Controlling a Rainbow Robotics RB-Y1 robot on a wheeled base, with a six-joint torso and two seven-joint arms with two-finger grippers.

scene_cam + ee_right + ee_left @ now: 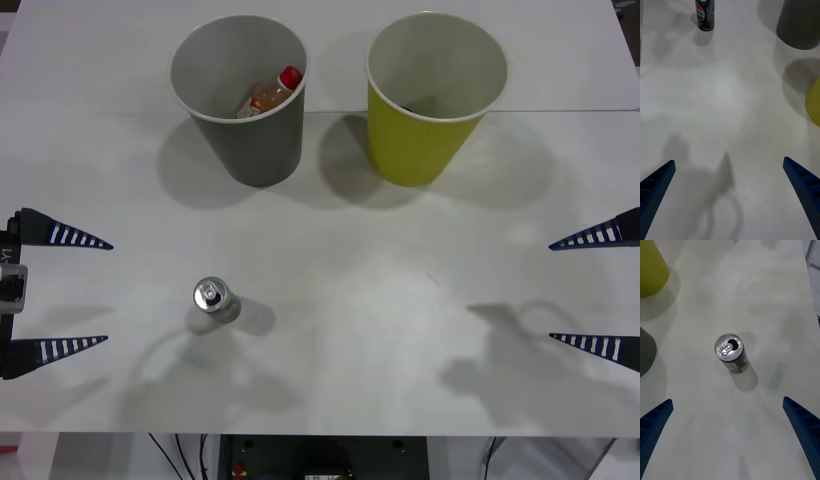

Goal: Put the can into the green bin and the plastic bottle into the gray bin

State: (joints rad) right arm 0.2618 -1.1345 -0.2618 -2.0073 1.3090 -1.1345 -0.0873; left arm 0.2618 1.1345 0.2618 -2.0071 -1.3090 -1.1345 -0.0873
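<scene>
on the white bench [330, 330], front view: a small dark blue drink can with a silver pull-tab top [213, 297] stands upright toward the robot's left, well apart from both bins. a large gray paper cup, the gray bin [250, 140], already holds a small clear plastic bottle with a red cap and amber liquid [270, 94], lying tilted inside; just beside it stands a large yellow-green paper cup, the green bin [425, 140]. left end effector [70, 292] and right end effector [590, 290] wait at the bench edges, fingers spread apart, holding nothing. right wrist view: the can's logo side faces this camera from afar, with the spread blue fingers nearest. left wrist view: the can sits centred ahead between open fingers; its tab hole looks open. judged light, thin-walled and smooth, it is best pinched across the mid-body with modest force and kept upright.
</scene>
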